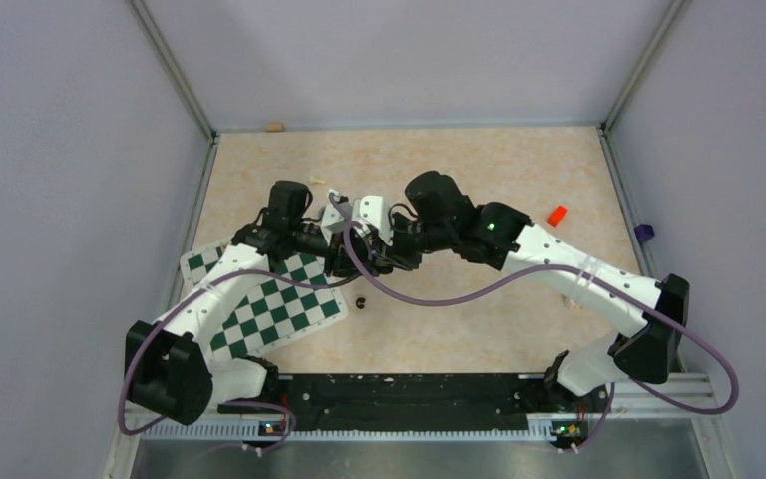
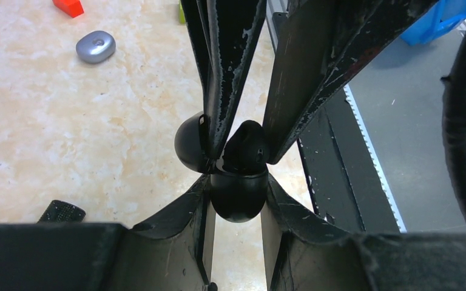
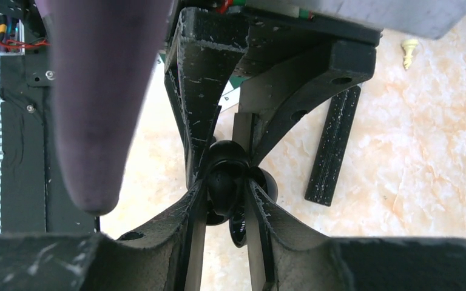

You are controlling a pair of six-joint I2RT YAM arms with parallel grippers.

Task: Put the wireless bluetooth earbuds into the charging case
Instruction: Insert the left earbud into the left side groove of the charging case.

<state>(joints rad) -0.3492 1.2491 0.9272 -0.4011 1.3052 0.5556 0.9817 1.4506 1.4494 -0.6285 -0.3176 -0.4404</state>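
My left gripper [image 2: 236, 182] is shut on a black charging case [image 2: 238, 203], whose open lid [image 2: 188, 142] stands to the left. My right gripper [image 3: 226, 182] is shut on a black earbud [image 3: 221, 185] and holds it at the mouth of the case; the earbud also shows in the left wrist view [image 2: 247, 148]. In the top view both grippers meet above the table's middle, the left gripper [image 1: 354, 254] facing the right gripper [image 1: 384, 257]. A small black bud [image 1: 361, 301] lies on the table just in front of them. The pale purple earbuds are out of view.
A closed grey-purple case [image 2: 95, 46] and a red block [image 2: 68, 6] lie beyond the grippers. The chessboard [image 1: 269, 309] lies under my left arm. A cream chess piece [image 3: 409, 51] and a black strip [image 3: 334, 145] lie on the table.
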